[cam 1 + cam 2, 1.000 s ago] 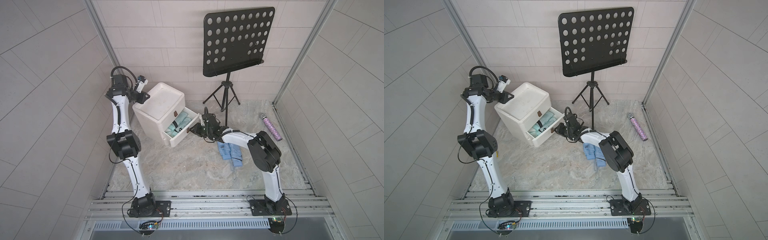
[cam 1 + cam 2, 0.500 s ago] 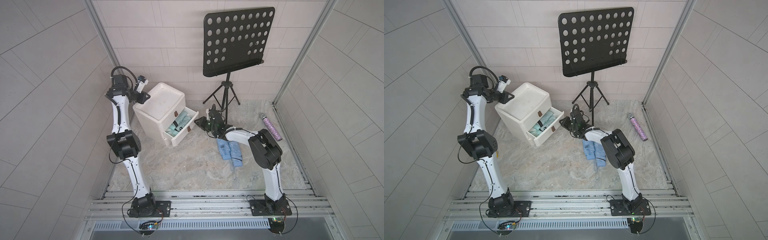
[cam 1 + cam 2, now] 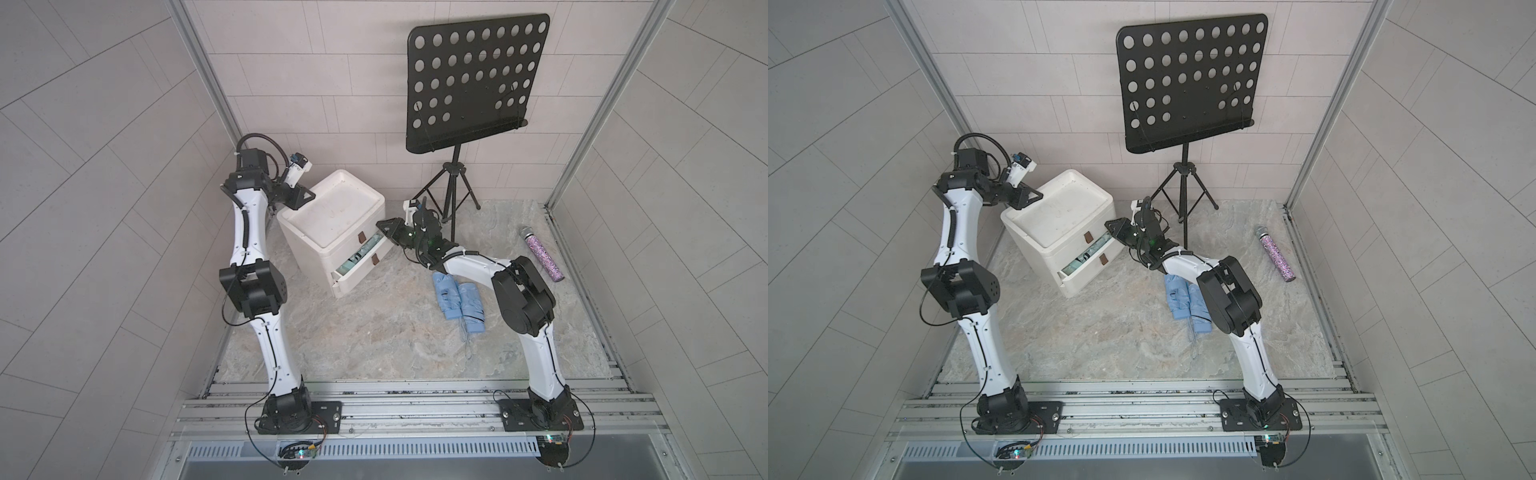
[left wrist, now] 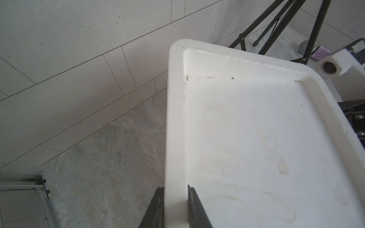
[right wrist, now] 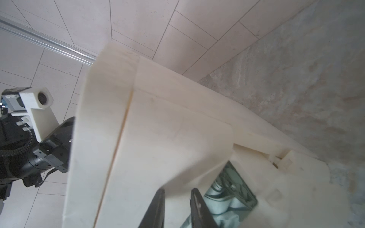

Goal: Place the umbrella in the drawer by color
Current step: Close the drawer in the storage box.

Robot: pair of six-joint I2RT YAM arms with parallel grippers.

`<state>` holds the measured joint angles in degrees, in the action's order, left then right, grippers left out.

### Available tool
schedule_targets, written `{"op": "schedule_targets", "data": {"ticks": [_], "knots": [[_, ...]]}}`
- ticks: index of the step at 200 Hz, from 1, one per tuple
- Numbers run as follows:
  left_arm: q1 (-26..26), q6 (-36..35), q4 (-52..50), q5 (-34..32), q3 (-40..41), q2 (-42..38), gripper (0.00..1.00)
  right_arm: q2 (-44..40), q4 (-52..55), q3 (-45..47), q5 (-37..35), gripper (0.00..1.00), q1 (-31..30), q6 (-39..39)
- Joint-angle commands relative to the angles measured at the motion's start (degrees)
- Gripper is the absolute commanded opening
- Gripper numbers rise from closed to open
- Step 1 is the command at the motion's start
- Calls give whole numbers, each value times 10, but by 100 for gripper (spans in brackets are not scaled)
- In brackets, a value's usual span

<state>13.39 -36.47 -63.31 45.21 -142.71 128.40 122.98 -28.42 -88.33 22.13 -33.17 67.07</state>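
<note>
The white drawer cabinet (image 3: 336,208) (image 3: 1059,216) stands at the back left. One drawer (image 3: 357,270) (image 3: 1088,270) is open a little, with teal patterned umbrellas (image 3: 359,255) (image 5: 227,193) inside. My right gripper (image 3: 382,224) (image 5: 177,190) is at the drawer's far corner. It is partly open, with one finger inside beside the umbrellas. My left gripper (image 3: 305,195) (image 4: 175,189) is shut on the cabinet's raised top rim (image 4: 174,138). Two folded light-blue umbrellas (image 3: 459,301) (image 3: 1185,301) lie on the floor under the right arm.
A black music stand (image 3: 469,83) on a tripod (image 3: 453,195) stands just behind the right gripper. A glittery purple microphone (image 3: 544,257) (image 3: 1277,257) lies by the right wall. Tiled walls close in on three sides, and a metal rail runs along the front.
The drawer has slid inward and now shows only a narrow gap. My right gripper moved with it toward the cabinet and back wall. The left arm has moved a little to the right.
</note>
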Motion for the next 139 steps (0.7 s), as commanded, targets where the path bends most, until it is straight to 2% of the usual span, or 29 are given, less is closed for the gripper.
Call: {"op": "schedule_targets", "data": {"ticks": [1,37,87,139], "knots": [[-23,24,-166,77,45,42,1,-28,-50,53,-14,26,-5,20],[-23,22,-166,71,46,42,1,-84,-67,110,-15,27,-3,-6],[-23,24,-166,74,47,41,1,-156,-38,167,-16,29,-1,-40],[-24,28,-166,88,54,41,1,-147,-73,225,-13,27,-6,-25]]}}
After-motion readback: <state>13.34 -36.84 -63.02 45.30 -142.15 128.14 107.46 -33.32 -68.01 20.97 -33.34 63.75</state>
